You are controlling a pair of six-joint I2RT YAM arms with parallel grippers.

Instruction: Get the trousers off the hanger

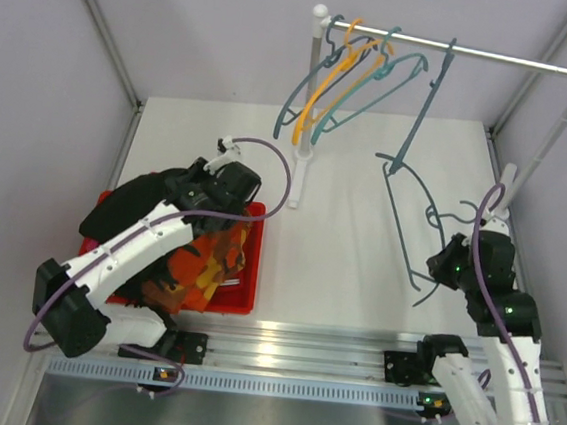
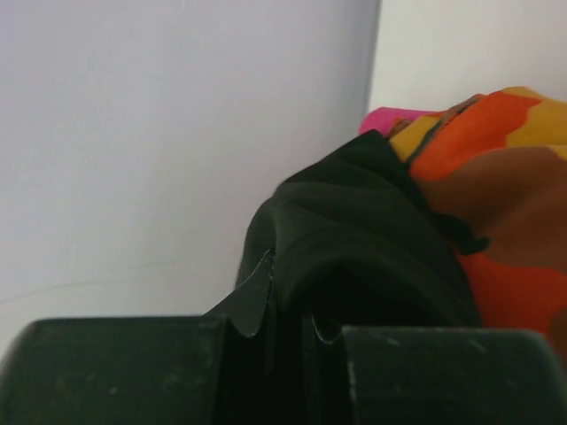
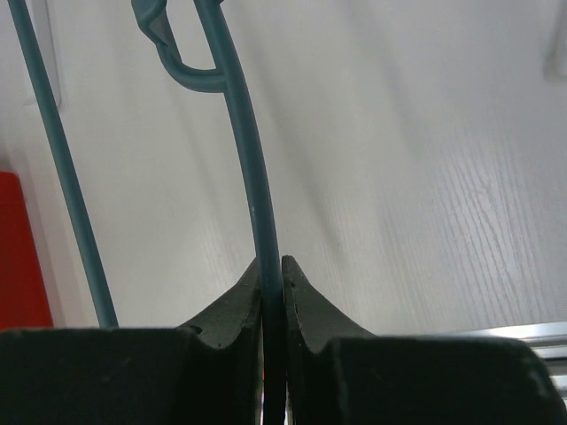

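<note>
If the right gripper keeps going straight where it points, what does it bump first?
Probably the white table. The right gripper is shut on the teal hanger, which would travel with it; beyond that is only tabletop, though depth is unclear.

This is looking like a robotics lab cell: plain pale panels [image 1: 210, 35] are walling in a white table [image 1: 351, 239] on three sides. Two robot arms [image 1: 130, 245] are sitting bolted to an aluminium rail [image 1: 289, 359] along its near edge.
</note>
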